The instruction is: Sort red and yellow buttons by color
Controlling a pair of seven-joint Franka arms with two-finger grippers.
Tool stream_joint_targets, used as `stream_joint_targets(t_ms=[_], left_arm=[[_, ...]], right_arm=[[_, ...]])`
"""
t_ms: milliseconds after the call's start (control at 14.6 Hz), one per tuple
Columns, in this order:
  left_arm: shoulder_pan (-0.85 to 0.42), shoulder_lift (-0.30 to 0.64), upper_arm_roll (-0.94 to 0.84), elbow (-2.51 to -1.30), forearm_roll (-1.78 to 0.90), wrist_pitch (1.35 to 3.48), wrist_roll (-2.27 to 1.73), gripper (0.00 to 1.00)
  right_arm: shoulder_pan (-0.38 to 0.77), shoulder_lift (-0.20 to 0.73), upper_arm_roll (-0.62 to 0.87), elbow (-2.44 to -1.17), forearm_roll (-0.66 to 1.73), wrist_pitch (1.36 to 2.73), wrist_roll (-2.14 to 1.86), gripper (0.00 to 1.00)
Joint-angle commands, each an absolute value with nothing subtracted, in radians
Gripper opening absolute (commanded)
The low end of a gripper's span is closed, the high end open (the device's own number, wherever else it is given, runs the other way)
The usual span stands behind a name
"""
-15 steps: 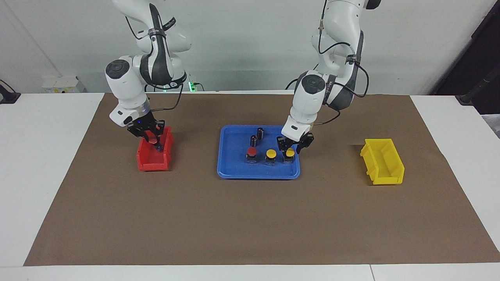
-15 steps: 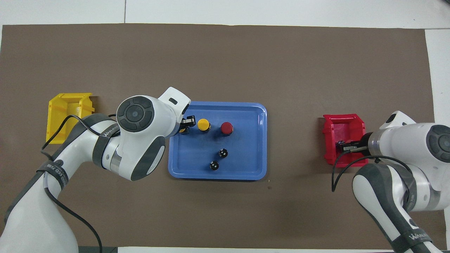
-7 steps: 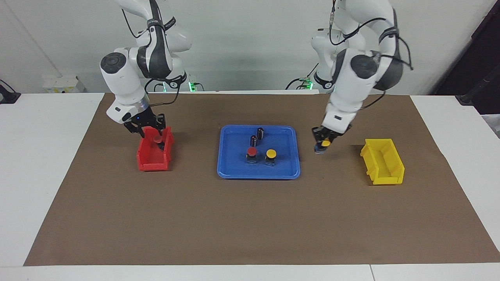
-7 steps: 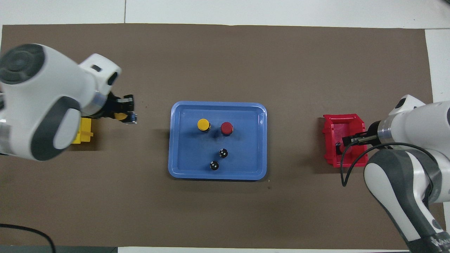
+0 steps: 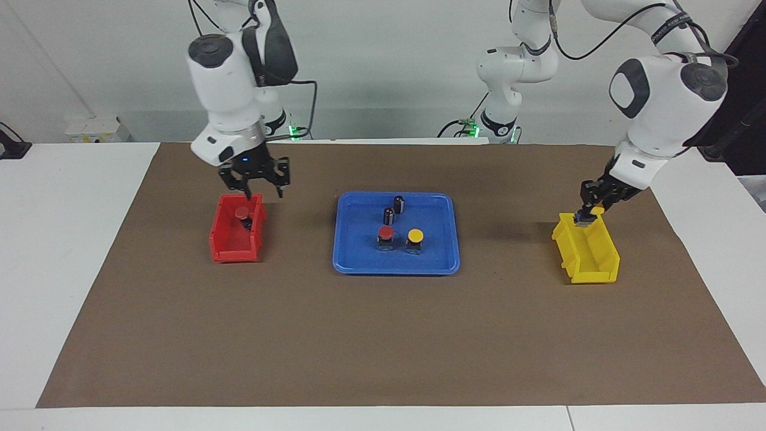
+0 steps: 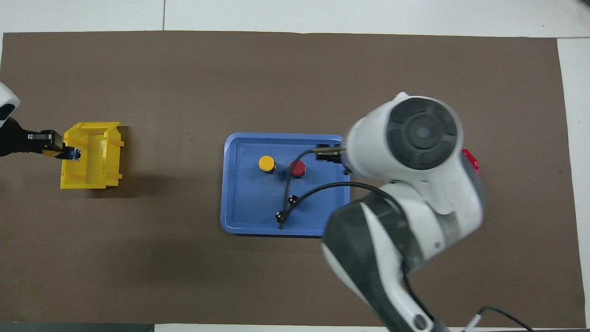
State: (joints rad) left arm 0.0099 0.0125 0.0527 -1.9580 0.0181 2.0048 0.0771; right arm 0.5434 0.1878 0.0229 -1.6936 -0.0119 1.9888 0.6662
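A white counter (image 5: pixel 66 251) carries a matte brown paper mat (image 5: pixel 383 335), with a pale wall rising at twelve o'clock in the facing view. At the mat's centre sits a shallow blue plastic tray (image 5: pixel 350 251) with rounded corners and a raised lip. On it, farthest from the robots, a red button (image 5: pixel 386 232) and a yellow button (image 5: pixel 415 234) stand side by side, each a flat round cap on a boxy black base; nearer the robots stand two dark ribbed cylinders (image 5: pixel 394 209).

Seen in the facing view, a glossy red plastic bin (image 5: pixel 224 245) lies at nine o'clock from the tray, and a second red button (image 5: pixel 241 213) rests inside it. The right gripper (image 5: pixel 262 190) hangs over the tray's edge toward this bin, fingers spread and empty. At three o'clock lies an open-fronted yellow bin (image 5: pixel 592 257). The left gripper (image 5: pixel 585 214) is over that bin, pinching another yellow button (image 6: pixel 71 153) by its dark base.
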Motion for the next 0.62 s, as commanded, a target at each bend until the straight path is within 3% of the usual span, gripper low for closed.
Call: stream_joint_targets(t_ms=[0,206,549], left_arm=[[0.018,-0.003,0.038,-2.08,0.043,2.138,0.086,0.01],[0.049,0.002,0.038,-2.14,0.044,2.172,0.136,0.01],[0.069,0.024,0.037,-2.269,0.044,2.37,0.146,0.02]], right_arm=[[0.618,0.45,0.014,-1.482,-0.046,2.002,0.791,0.71],[0.623,0.466,0.014,-1.543,-0.095,2.115,0.798,0.71],[0.626,0.46,0.014,-1.582,-0.095,2.112,0.796,0.71]])
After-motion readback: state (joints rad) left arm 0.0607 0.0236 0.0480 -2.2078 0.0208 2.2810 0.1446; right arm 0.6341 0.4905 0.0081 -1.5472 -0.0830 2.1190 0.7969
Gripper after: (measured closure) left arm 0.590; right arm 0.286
